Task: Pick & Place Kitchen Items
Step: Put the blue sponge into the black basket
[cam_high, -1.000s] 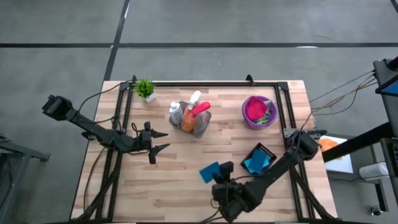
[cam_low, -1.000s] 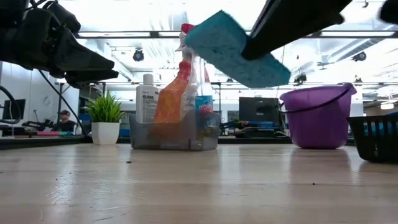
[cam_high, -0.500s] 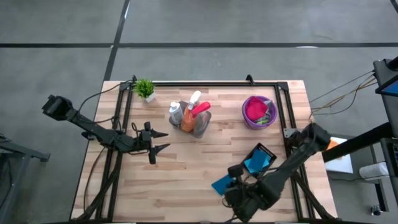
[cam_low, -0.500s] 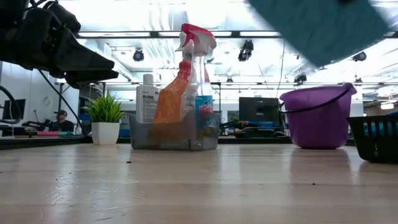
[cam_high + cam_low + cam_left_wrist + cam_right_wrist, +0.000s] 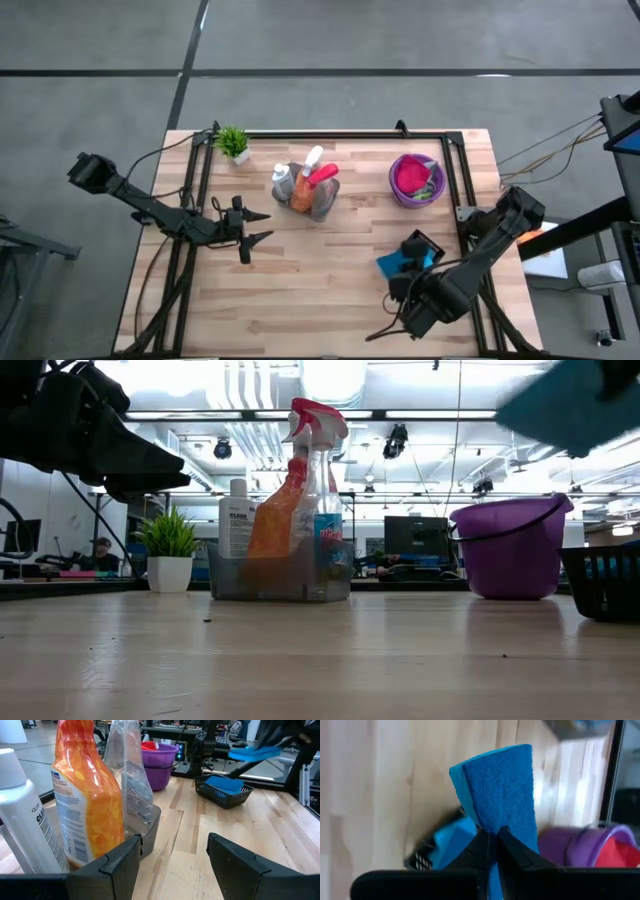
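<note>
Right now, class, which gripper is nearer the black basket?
Right. The right gripper holds a blue sponge in the air right beside the black basket. The left gripper waits open across the table, next to the bottles.

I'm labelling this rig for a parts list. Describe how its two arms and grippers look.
Both arms are dark, slim and jointed, with black cables trailing beside them. The left gripper has two black, pointed fingers with angular bevelled faces. The right gripper has matching black tapered fingers.

Robotics lab: ceiling strip lights [image 5: 330,413], computer monitors [image 5: 414,538], person at desk [image 5: 102,550].
</note>
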